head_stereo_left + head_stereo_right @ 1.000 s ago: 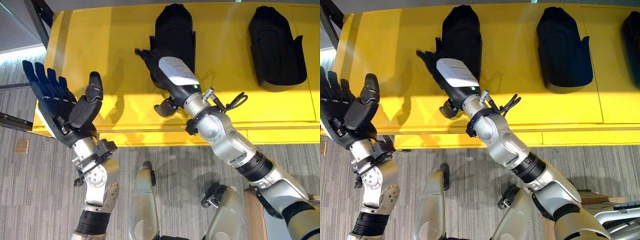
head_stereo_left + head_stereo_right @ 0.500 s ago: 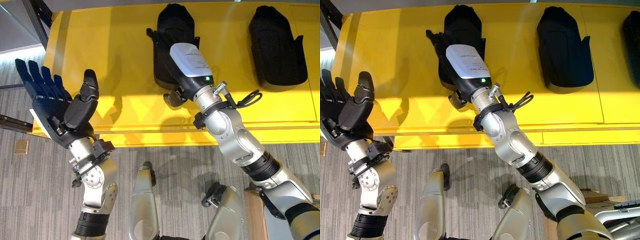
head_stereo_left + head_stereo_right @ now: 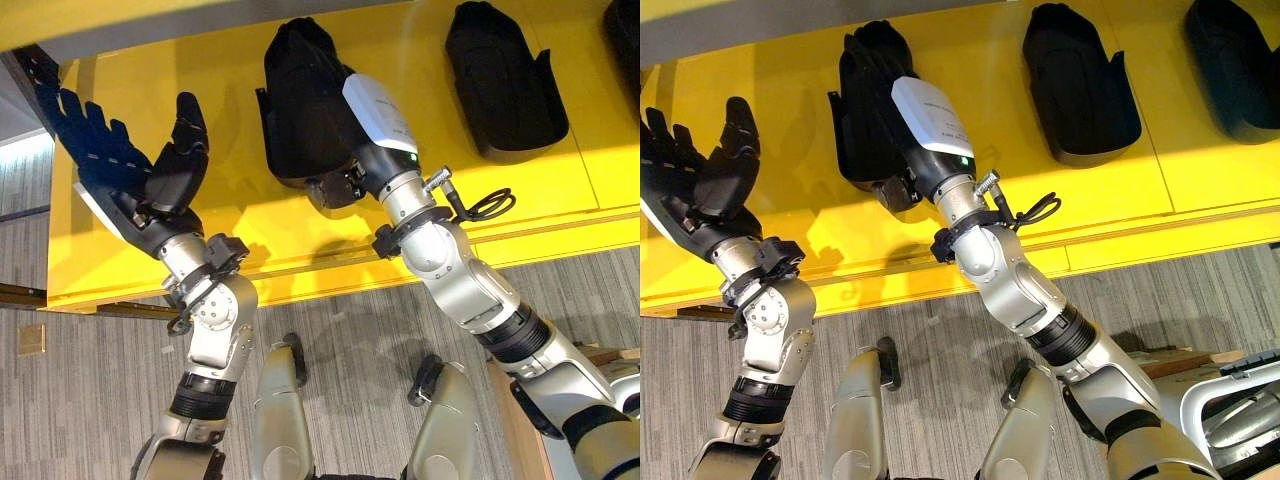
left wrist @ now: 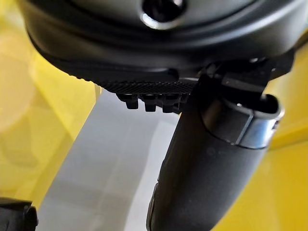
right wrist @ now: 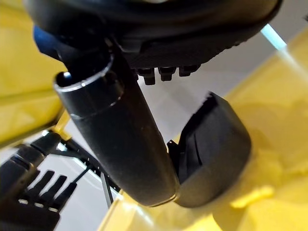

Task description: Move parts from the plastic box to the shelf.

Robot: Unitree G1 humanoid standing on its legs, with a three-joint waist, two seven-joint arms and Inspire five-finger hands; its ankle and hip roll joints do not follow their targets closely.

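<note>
Right hand (image 3: 375, 115) settles a part (image 3: 300, 100) on the yellow shelf (image 3: 240, 215)
It has swung over the part since a second ago; finger state unclear; left hand (image 3: 130, 175) open, empty, near the shelf's left edge; delivery nearly complete.

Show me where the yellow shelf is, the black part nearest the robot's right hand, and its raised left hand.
yellow shelf (image 3: 540, 180): left eye view, bare surface.
black part (image 3: 300, 100): left eye view, its upper body.
left hand (image 3: 135, 185): left eye view, palm.
</note>
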